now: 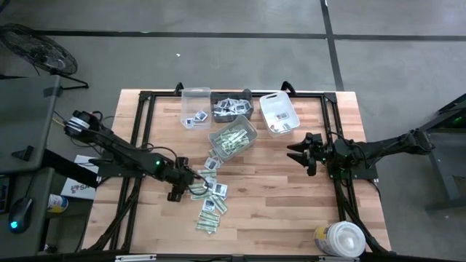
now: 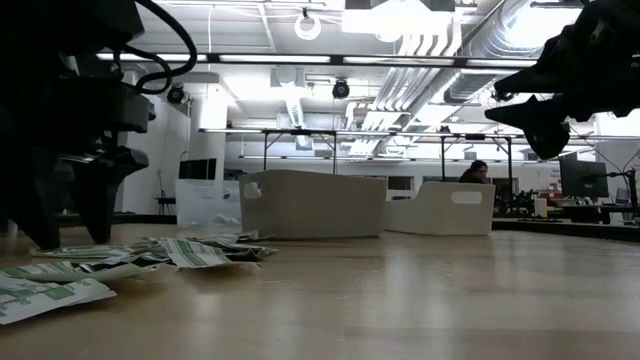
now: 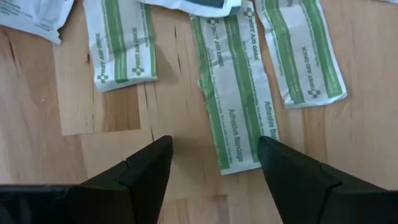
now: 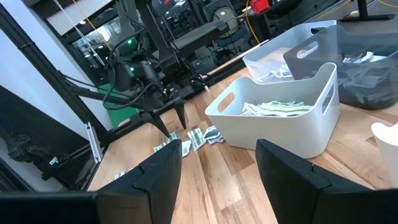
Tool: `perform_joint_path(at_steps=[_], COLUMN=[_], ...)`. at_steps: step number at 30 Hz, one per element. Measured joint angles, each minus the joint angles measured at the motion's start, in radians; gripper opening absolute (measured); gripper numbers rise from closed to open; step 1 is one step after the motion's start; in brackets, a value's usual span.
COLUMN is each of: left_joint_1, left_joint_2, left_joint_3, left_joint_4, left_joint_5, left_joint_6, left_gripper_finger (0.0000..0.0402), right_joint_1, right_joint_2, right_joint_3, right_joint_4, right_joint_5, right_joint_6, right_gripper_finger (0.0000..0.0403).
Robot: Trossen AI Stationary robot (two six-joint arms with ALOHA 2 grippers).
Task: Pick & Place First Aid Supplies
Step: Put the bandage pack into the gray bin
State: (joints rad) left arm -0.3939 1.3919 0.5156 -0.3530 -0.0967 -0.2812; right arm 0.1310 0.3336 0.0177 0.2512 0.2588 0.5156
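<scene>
Your left gripper (image 1: 180,191) is hovering open over the packet pile; one adhesive-bandage strip (image 3: 239,93) is lying between its fingers.

You are working on a wooden surface (image 1: 277,196) where the first aid supplies (image 1: 210,200) are lying scattered just in front of the white bin of green strips (image 1: 233,138), with the left arm right at that pile and the right gripper (image 1: 302,154) waiting well to the bin's other side, fingers also spread and holding nothing. In the left wrist view the strip's long axis is running away from the wrist, roughly along the gap, and it is sitting closer to one finger (image 3: 292,180) than the other, so you will likely need a small sideways shift before closing.
</scene>
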Motion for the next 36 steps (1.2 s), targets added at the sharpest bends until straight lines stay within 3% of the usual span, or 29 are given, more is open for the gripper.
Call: perform_joint_path(at_steps=[6,14,20,32,36], left_joint_1=[0.0,0.002,0.002,0.001,0.0], left_joint_2=[0.024,0.026,0.026,-0.01,-0.044], left_joint_3=[0.001,-0.002,-0.002,0.004,0.031], left_joint_4=[-0.002,-0.008,-0.013,-0.052,-0.112], left_joint_5=[0.003,0.008,0.018,0.077,0.095], left_joint_6=[-0.012,-0.033,-0.039,-0.041,-0.038], left_gripper_finger=[0.0223,0.0128,0.0078,0.0006,0.0005], right_joint_1=[0.0,0.0,0.0,0.0,0.0], right_joint_2=[0.0,0.0,0.0,0.0,0.0], right_joint_3=[0.0,0.0,0.0,0.0,0.0], right_joint_4=[-0.001,0.0,0.0,0.0,0.0], right_joint_5=[0.0,0.0,0.0,0.0,0.0], right_joint_6=[0.0,0.0,0.0,0.0,0.0], right_gripper_finger=[0.02,0.02,0.02,0.02,0.02])
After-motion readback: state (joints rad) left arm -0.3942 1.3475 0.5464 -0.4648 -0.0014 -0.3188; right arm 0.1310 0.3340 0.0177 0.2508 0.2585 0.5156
